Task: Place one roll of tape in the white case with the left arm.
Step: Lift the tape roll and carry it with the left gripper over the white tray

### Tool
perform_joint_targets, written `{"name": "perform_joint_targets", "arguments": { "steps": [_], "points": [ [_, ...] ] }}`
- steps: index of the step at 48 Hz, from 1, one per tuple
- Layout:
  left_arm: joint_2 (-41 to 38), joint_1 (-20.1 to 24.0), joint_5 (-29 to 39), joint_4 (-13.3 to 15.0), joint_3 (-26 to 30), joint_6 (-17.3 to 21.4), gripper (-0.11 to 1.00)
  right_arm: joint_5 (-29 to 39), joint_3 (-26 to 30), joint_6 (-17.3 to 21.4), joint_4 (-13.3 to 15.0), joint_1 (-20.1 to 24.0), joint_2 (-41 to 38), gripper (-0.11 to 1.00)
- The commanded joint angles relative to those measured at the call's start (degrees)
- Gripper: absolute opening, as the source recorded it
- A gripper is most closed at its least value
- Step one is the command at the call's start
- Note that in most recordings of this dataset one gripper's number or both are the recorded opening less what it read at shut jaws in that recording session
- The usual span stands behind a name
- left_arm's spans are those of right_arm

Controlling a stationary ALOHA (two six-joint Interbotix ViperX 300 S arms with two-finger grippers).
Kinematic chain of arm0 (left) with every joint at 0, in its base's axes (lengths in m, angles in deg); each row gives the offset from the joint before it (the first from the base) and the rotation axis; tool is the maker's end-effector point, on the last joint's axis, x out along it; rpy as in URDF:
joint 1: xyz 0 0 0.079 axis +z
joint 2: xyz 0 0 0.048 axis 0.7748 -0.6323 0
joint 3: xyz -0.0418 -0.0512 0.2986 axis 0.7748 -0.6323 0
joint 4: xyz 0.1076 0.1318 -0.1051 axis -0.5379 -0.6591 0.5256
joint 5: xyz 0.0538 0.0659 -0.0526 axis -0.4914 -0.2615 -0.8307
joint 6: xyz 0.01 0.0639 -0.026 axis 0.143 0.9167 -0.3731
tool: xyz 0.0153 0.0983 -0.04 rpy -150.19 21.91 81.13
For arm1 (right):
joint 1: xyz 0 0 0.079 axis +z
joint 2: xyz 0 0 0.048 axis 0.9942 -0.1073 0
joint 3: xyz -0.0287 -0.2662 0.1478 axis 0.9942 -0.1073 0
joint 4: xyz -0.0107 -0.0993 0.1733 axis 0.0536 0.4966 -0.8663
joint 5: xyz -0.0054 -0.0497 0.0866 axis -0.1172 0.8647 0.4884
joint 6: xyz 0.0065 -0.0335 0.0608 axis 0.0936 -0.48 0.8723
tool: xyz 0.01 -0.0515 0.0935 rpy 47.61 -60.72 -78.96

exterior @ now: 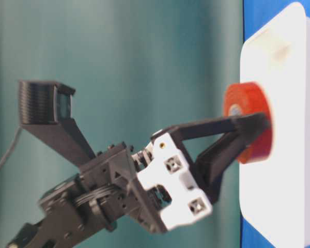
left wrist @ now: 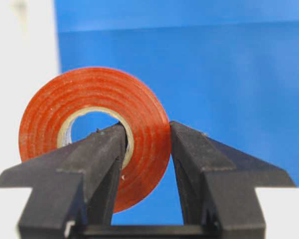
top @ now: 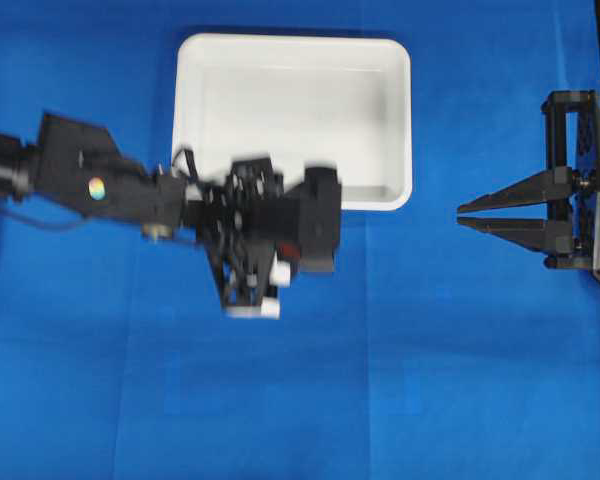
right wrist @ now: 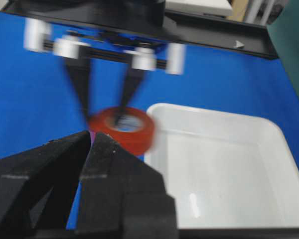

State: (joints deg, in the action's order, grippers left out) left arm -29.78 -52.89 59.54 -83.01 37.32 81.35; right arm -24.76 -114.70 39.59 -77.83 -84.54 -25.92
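The roll of tape (left wrist: 94, 134) is a glossy orange-red ring with concentric layers and a pale core. The left hand (left wrist: 147, 142) grips it, one matte black pointed finger (left wrist: 102, 154) inside the core, the other against the outer wall. It hangs above the blue counter (top: 400, 400), just beside the white case (top: 292, 50), a smooth rounded-corner tray. The right hand (top: 465, 215) stands nearly closed, holding nothing. No legible writing.

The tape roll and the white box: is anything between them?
No. In the right wrist view the tape roll hangs beside the white box's rim, nothing between.
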Motion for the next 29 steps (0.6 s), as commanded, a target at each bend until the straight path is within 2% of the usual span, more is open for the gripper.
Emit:
{"name": "perform_joint_targets", "arguments": {
  "steps": [1, 12, 20, 29],
  "points": [
    [1.9, 4.2, -0.8, -0.3, -0.7, 1.6, 0.26, -0.3, 0.7, 0.1, -0.2, -0.1, -0.2, -0.07],
    [-0.9, 10.8, -8.6, -0.3, -4.7, 3.3, 0.26, -0.2, 0.7, 0.1, -0.2, 0.0, -0.9, -0.07],
    [-4.3, 11.6, -12.5, 0.2, -6.2, 6.2, 0.26, -0.3, 0.7, 0.1, -0.2, -0.1, -1.1, -0.07],
    [-6.2, 12.0, -14.3, 0.3, -6.1, 6.7, 0.27, -0.2, 0.6, 0.1, -0.2, -0.1, -1.1, -0.07]
  ]
}}
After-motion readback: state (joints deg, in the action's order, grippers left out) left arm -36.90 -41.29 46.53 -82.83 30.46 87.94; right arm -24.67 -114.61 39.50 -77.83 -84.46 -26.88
